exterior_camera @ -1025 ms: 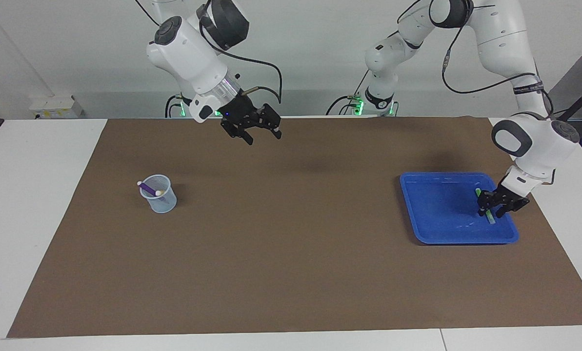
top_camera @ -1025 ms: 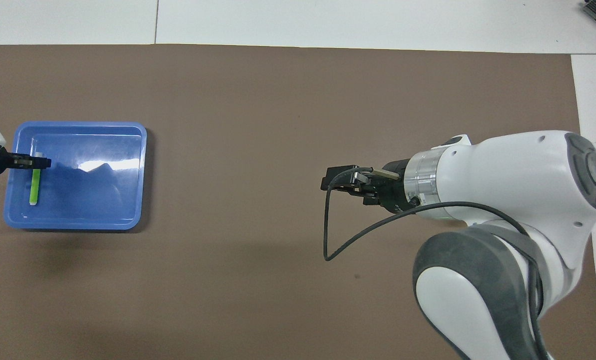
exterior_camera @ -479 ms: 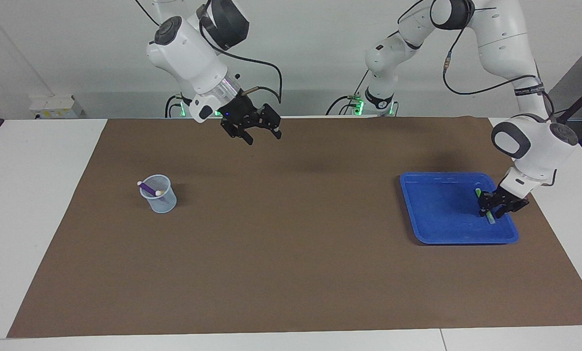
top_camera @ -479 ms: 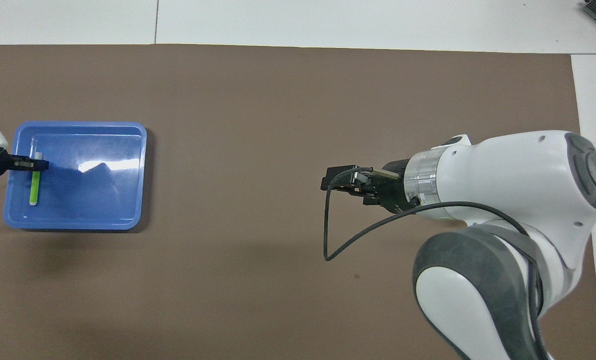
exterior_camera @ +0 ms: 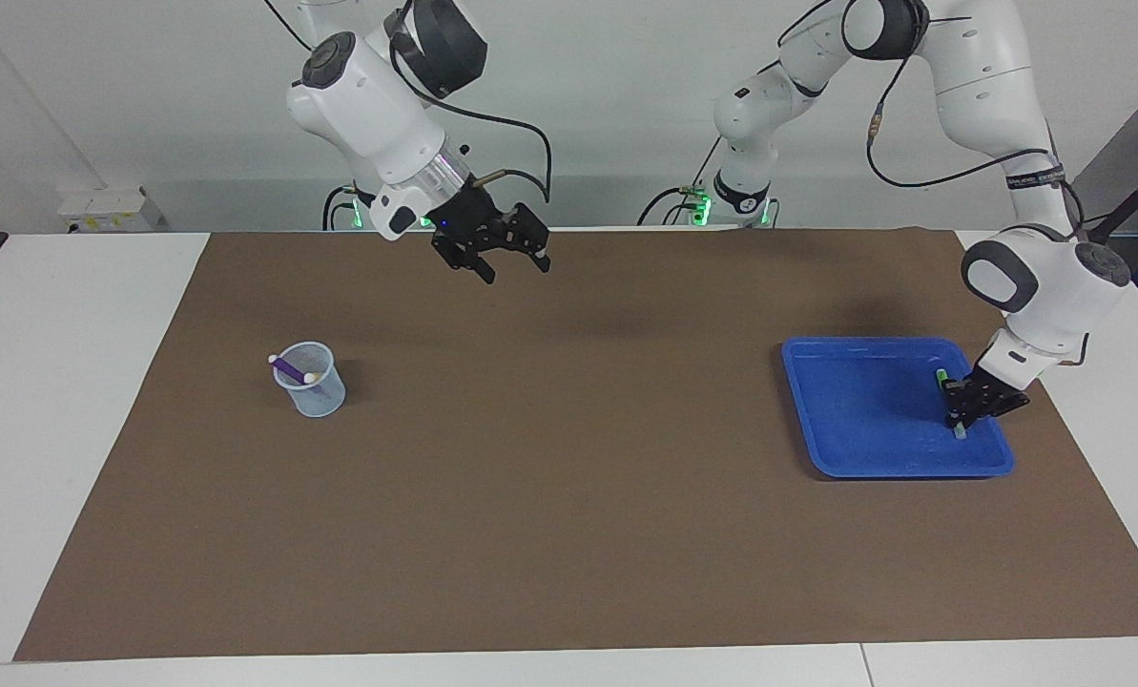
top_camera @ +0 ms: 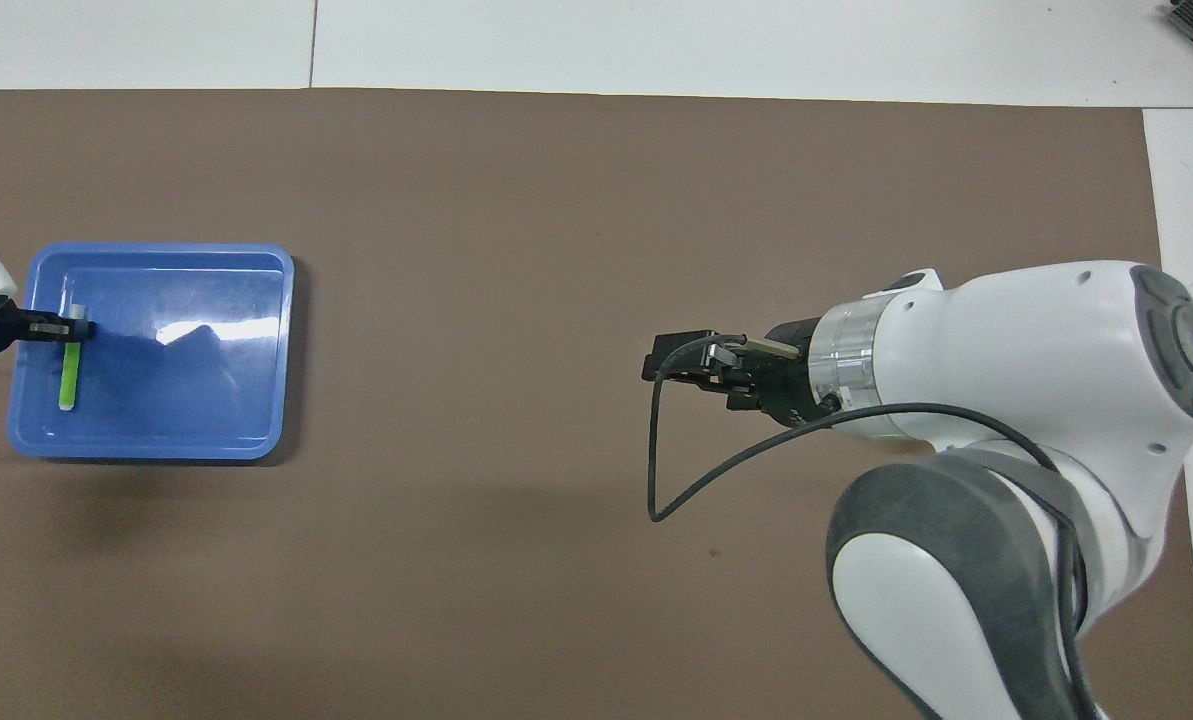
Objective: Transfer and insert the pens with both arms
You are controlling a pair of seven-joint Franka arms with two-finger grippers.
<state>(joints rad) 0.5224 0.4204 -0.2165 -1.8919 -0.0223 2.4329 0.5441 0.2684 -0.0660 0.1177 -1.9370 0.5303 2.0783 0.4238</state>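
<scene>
Left gripper [exterior_camera: 971,405] clenched on slim green pen [top_camera: 71,372] in shallow blue plastic tray [exterior_camera: 855,420], ready for lifting | right gripper [exterior_camera: 498,258] released, waiting mid-table for handover | purple pen [exterior_camera: 289,366] already in clear plastic cup [exterior_camera: 313,385]

You have a white table [exterior_camera: 72,382] with a brown mat [exterior_camera: 569,477] spread over most of it. On the mat sit a clear cup [exterior_camera: 313,384] toward the right arm's end and a blue tray [exterior_camera: 855,410] toward the left arm's end, well apart.

No text, label, brand or number is readable on anything here.
</scene>
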